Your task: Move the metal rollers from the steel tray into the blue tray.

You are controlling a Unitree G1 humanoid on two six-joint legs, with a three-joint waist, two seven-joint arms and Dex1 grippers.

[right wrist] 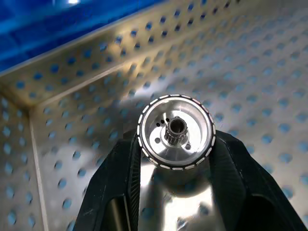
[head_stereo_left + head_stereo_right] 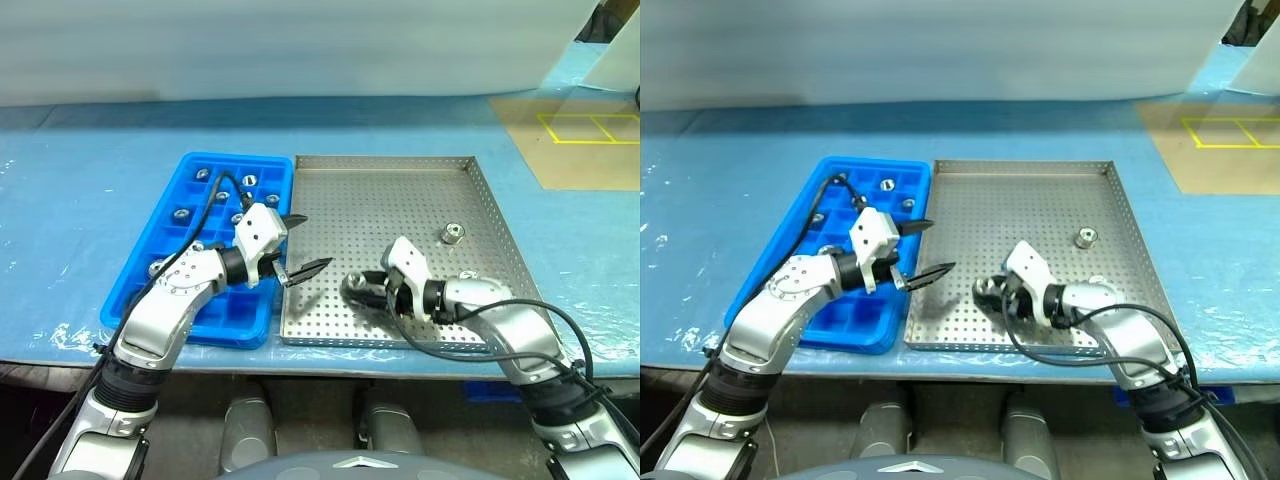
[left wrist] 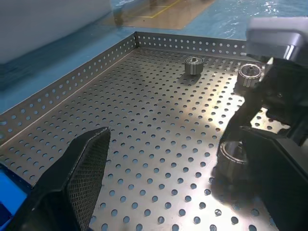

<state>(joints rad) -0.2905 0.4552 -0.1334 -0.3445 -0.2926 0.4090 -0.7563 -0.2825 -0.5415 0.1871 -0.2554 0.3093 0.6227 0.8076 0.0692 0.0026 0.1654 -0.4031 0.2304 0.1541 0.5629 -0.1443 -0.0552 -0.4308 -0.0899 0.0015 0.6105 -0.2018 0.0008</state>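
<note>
The right tool is clenched on one of the metal rollers low in the steel tray, gripping only its rim, so it could slip on the way to the blue tray at left. The left tool hangs released. The right wrist view shows that square grip; the left eye view shows another roller at the tray's right.

A light blue plastic sheet covers the work surface, wrinkled and shiny along its near edge. A pale, blurred backdrop, perhaps a white curtain or wall, runs across the far side. At the far right corner lies a tan, cardboard-like mat marked with yellow taped rectangles. A small blue object sits below the table's near edge, too hidden to identify.
</note>
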